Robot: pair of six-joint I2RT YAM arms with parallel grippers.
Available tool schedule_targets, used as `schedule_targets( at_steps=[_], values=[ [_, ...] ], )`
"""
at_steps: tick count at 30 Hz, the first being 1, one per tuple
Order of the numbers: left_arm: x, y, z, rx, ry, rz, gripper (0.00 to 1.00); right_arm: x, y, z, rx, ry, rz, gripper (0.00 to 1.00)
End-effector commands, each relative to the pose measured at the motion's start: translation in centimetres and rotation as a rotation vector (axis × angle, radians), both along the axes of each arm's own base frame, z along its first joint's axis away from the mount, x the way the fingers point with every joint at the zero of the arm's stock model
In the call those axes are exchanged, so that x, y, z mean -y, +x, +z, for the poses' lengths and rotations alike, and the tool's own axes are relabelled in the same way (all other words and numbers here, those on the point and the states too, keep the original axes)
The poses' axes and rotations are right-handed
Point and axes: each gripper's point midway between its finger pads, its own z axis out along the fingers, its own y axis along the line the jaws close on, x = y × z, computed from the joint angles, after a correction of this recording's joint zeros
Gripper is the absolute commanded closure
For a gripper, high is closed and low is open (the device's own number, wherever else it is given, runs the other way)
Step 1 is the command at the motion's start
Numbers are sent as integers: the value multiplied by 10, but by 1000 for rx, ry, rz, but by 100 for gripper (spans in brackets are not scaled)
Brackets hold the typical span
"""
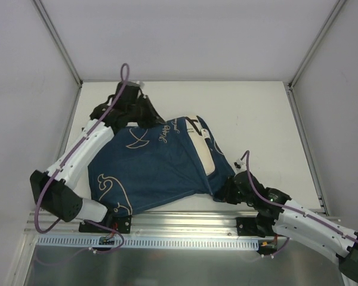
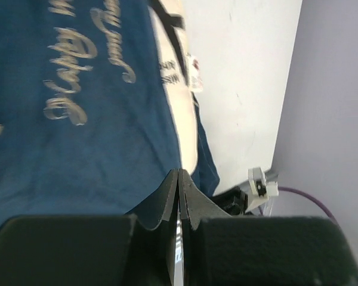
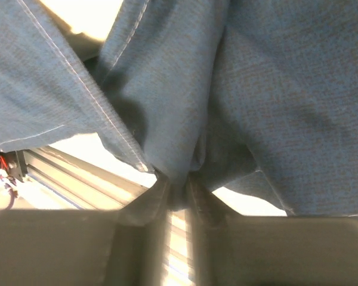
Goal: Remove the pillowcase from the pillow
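The left arm (image 1: 83, 149) stretches over the bench's (image 1: 256, 119) far middle, where the left gripper (image 2: 178, 180) has its jaws pressed shut on nothing, in the air above the pillowcase (image 1: 155, 170). By the near edge, the right gripper (image 3: 180, 183) pinches a bunched fold. Mid-bench, limp woven navy cloth covers most of the plump cream pillow (image 1: 207, 154).

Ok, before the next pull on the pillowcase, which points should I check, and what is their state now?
1. Grip of right end effector on pillowcase: ok, shut on bunched cloth.
2. Grip of left end effector: not ok; it is shut and empty, high above the cloth.
3. An opening exposes the pillow: ok, a cream strip shows on the right side.
4. Pillow fully out: not ok, mostly covered.
5. End effectors at opposite corners of the pillowcase: not ok, the left one is high above the cloth.
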Motion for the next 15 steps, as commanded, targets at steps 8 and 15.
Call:
schedule_targets(
  at_steps=[8, 15],
  values=[
    [125, -15, -29, -44, 339, -291, 79, 28, 10, 30, 104, -64, -75, 36],
    [157, -5, -53, -56, 548, -285, 47, 57, 12, 43, 161, -72, -183, 34]
  ],
)
